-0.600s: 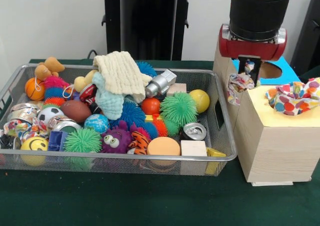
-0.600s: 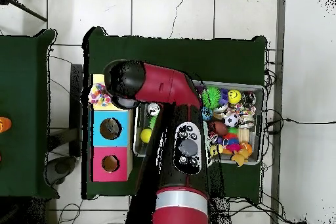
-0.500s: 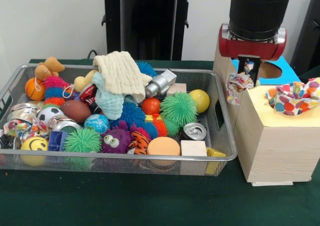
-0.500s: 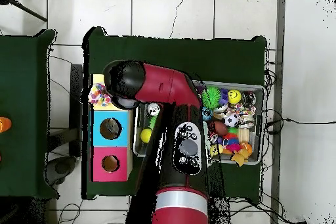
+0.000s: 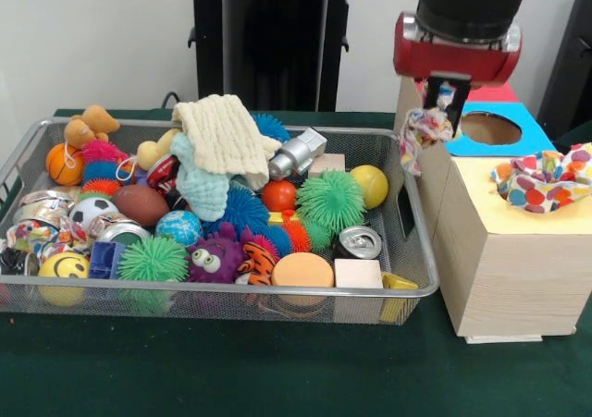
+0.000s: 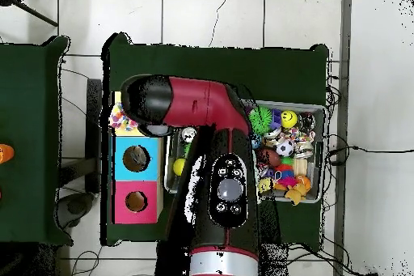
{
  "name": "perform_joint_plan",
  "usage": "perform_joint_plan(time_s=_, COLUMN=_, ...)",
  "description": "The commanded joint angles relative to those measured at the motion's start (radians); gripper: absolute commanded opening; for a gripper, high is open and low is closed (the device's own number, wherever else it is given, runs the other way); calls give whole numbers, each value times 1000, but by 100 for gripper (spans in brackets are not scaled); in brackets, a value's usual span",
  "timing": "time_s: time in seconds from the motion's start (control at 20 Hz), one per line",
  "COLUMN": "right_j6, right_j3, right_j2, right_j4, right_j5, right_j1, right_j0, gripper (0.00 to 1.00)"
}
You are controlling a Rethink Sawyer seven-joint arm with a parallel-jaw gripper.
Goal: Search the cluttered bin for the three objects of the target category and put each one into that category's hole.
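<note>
Patterned cloth hangs pinched in pincer, w/ wooden box just below, beside bin.

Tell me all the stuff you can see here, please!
bin: one, silver mesh, on the green table.
toys: a heap, many colours, in the bin.
towel: one, cream, on top of the heap.
can: one, silver, bin's front right.
box: one, wooden, with yellow, blue and pink tops, beside the bin.
spotty cloth: one, in the yellow hole.
patterned cloth: one, hanging from the gripper.
gripper: one, red and black, above the box's edge.
</note>
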Motion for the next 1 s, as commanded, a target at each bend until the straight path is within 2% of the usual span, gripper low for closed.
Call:
perform_joint_plan(time_s=0.05, right_j6=-32, right_j3=-157, right_j2=74, right_j4=-51, right_j5=304, right_j1=-86, right_j0=17, gripper=0)
perform_joint_plan(time_s=0.4, right_j6=59, right_j3=-246, right_j2=103, right_j4=-8, right_j5=359, right_j1=-61, right_j0=20, gripper=0)
perform_joint_plan(time_s=0.75, right_j6=112, right_j3=-233, right_j2=94, right_j4=15, right_j5=289, right_j1=-33, right_j0=35, gripper=0)
perform_joint_plan(time_s=1.0, right_j6=103, right_j3=-179, right_j2=80, right_j4=15, right_j5=229, right_j1=-44, right_j0=35, gripper=0)
